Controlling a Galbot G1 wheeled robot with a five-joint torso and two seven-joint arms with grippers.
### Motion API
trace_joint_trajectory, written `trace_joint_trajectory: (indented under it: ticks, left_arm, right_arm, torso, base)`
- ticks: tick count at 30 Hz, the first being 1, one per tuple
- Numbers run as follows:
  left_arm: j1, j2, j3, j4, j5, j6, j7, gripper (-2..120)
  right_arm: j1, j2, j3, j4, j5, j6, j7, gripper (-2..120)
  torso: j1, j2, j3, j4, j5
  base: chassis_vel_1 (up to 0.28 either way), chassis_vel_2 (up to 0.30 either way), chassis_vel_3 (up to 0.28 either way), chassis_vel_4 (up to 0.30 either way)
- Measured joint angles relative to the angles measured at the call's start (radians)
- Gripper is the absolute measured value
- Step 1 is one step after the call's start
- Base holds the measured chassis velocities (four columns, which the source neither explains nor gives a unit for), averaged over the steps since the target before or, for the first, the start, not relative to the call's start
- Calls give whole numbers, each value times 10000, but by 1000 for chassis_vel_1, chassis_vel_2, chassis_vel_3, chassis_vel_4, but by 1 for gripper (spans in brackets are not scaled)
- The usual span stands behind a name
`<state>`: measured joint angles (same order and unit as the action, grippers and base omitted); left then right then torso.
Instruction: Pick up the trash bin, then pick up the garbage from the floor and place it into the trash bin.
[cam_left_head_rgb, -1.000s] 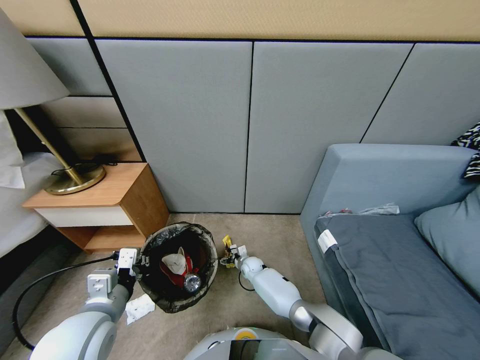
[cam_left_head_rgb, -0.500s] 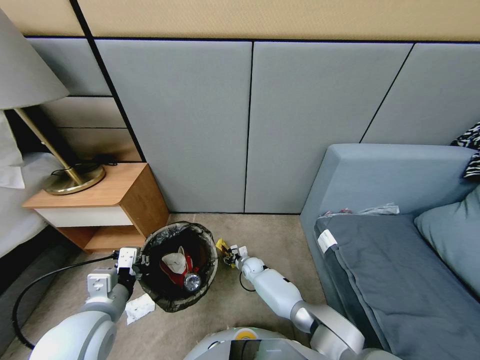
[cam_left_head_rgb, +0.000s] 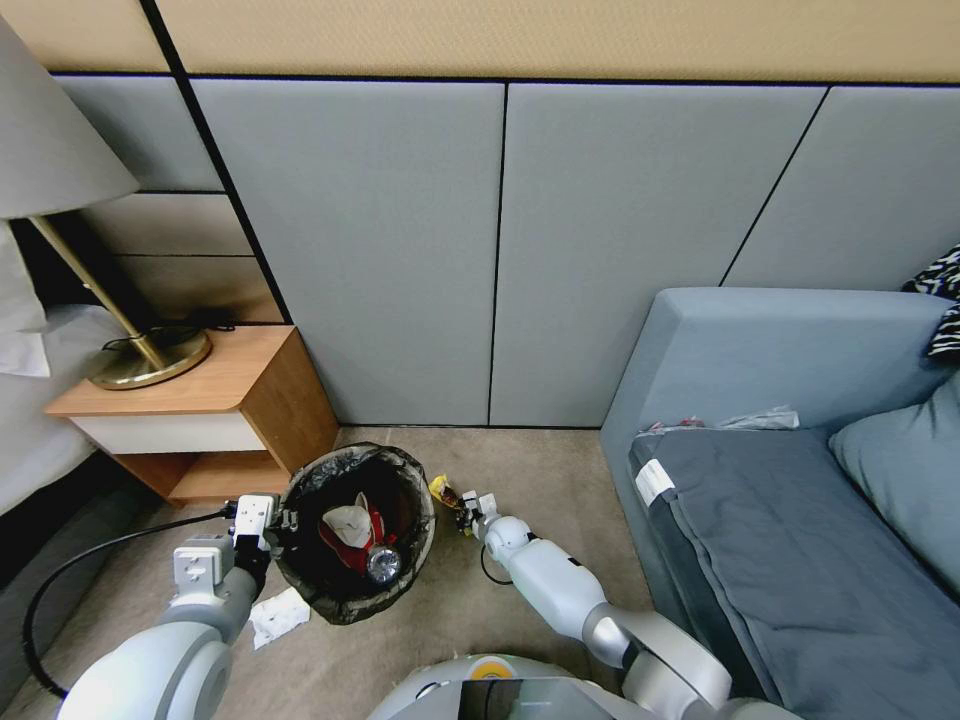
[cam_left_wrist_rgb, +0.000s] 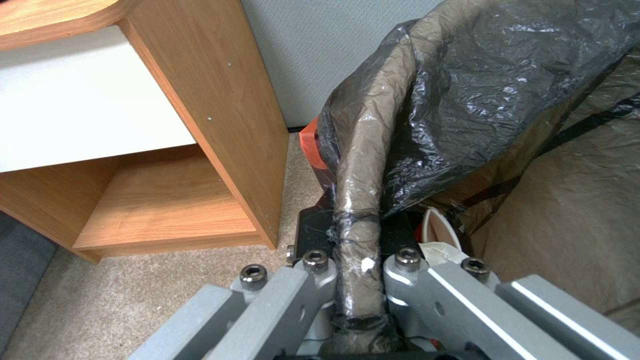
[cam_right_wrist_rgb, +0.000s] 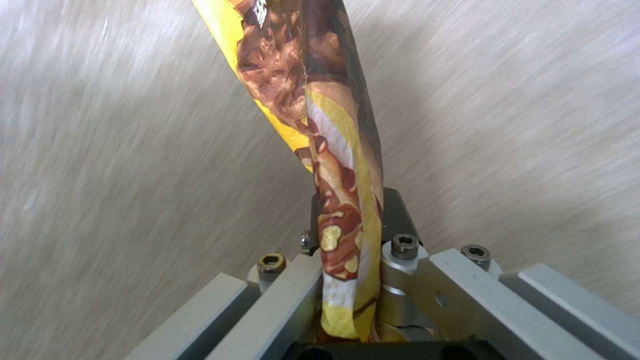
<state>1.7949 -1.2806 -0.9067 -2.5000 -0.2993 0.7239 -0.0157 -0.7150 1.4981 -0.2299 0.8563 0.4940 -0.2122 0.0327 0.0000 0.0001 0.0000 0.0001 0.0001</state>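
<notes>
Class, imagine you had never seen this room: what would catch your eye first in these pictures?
The trash bin, black-lined and holding red-and-white litter, stands on the floor beside the wooden nightstand, its rim pinched by the left gripper. Just to its right, the right gripper grips a yellow snack wrapper above the carpet.

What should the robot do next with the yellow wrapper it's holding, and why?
Probably carry it sideways over the bin's open top. The right gripper is shut on the yellow wrapper, which hangs beside the bin, outside its rim. The left gripper clamps the bin's bagged rim, so the opening is held ready.
</notes>
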Motion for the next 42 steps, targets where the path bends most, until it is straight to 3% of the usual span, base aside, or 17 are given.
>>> trace_joint_trajectory:
  ticks: [4, 11, 24, 26, 36, 42]
  left_arm:
    - [-1, 35, -7, 0, -39, 0, 0, 1]
    - [-98, 128, -29, 0, -152, 0, 0, 1]
    - [-118, 26, 42, 0, -145, 16, -31, 1]
    - [-109, 39, 43, 0, -144, 23, -32, 1]
    - [-128, 62, 105, 0, -143, 51, -58, 1]
    - [-99, 73, 108, 0, -145, 66, -66, 1]
  right_arm:
    - [-199, -457, 215, 726, -211, 254, 164, 0]
    - [-1013, -1984, 724, 4617, -21, 23, 581, 0]
    - [-863, -4100, 1542, 8784, 776, -603, 1173, 0]
    - [-712, -4702, 1548, 9984, 1208, -848, 1228, 0]
    - [-516, -5044, 1044, 12251, 2112, -1283, 1395, 0]
    - [366, -5151, 384, 13421, 3075, -1615, 992, 0]
  torso:
    - [0, 0, 0, 0, 1]
    - [0, 0, 0, 0, 2]
    - [0, 0, 0, -1, 1]
    - [0, 0, -1, -1, 1]
    - [0, 0, 0, -1, 1]
    - [0, 0, 0, 0, -1]
  base:
    - [0, 0, 0, 0]
    - [0, 0, 0, 0]
    - [0, 0, 0, 0]
    - [0, 0, 0, 0]
    - [0, 0, 0, 0]
    - [0, 0, 0, 0]
